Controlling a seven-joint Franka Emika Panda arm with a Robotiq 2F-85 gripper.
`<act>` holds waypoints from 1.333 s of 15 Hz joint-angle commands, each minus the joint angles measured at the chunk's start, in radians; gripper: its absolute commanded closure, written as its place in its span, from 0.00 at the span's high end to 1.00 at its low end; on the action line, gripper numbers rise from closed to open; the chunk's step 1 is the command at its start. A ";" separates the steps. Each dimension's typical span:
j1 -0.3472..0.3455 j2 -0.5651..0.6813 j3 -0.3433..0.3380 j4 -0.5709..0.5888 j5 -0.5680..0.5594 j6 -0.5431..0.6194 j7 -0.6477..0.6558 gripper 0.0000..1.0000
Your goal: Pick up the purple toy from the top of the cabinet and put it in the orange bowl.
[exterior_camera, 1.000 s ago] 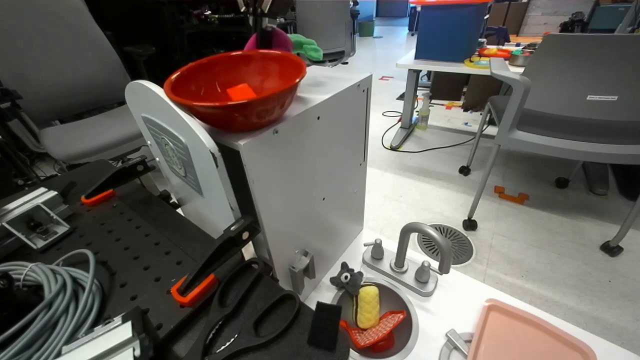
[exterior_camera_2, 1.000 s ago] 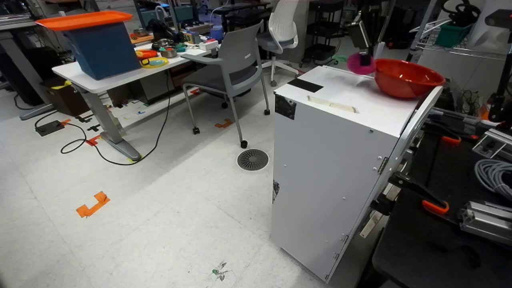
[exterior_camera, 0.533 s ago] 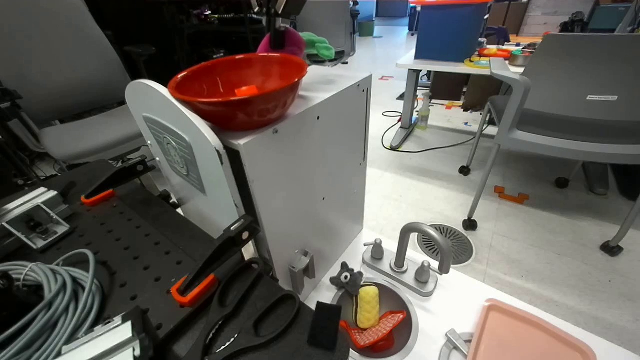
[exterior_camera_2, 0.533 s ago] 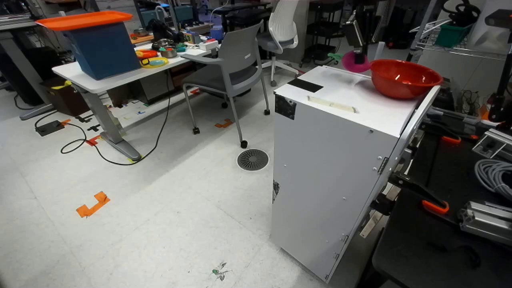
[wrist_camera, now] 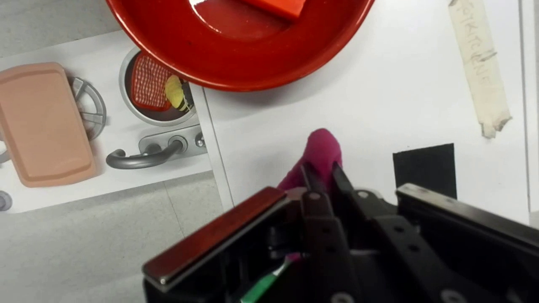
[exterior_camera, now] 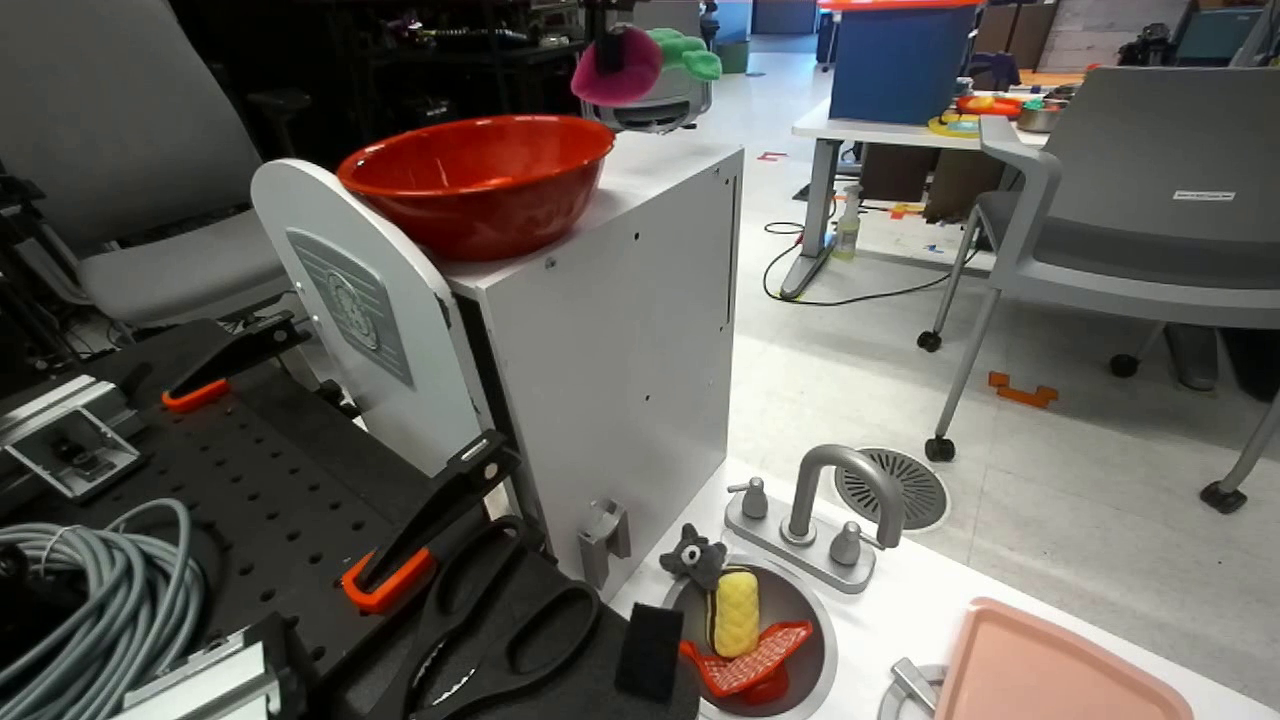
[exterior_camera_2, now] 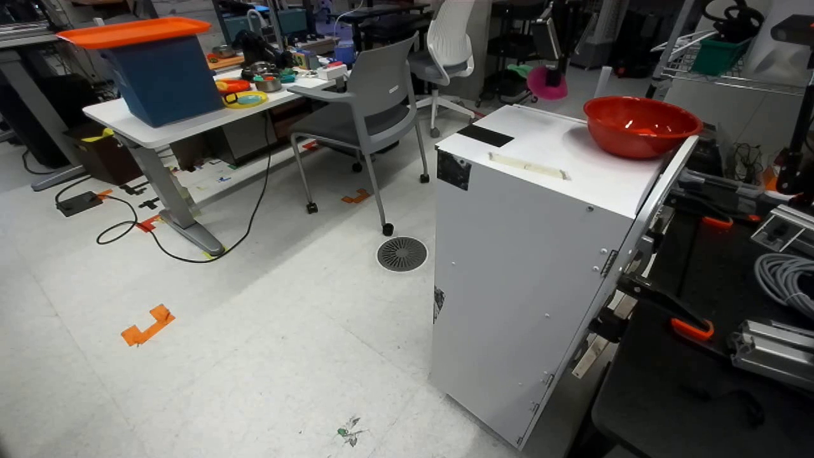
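Lying in the orange bowl (wrist_camera: 252, 63), an orange block (wrist_camera: 283, 5) shows only in the wrist view; the near-closed gripper (wrist_camera: 321, 166) pinches the purple toy (wrist_camera: 323, 145).

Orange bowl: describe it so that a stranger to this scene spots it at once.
Find the tall white cabinet. On its top, at the end by the rounded door panel, sits the glossy red-orange bowl. Unlike the magenta toy, held in the air by the tool, it is wide, round and open-topped.
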 commanded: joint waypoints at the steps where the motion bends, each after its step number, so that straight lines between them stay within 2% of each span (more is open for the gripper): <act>1: 0.009 -0.017 -0.001 0.006 -0.012 0.011 0.023 0.02; 7: 0.069 -0.114 0.008 -0.054 -0.097 -0.008 0.124 0.02; 12: 0.122 -0.195 0.039 -0.106 -0.160 -0.073 0.230 0.02; 15: 0.122 -0.242 0.055 -0.159 -0.113 -0.090 0.269 0.02; 20: 0.099 -0.302 0.056 -0.259 0.028 -0.066 0.248 0.02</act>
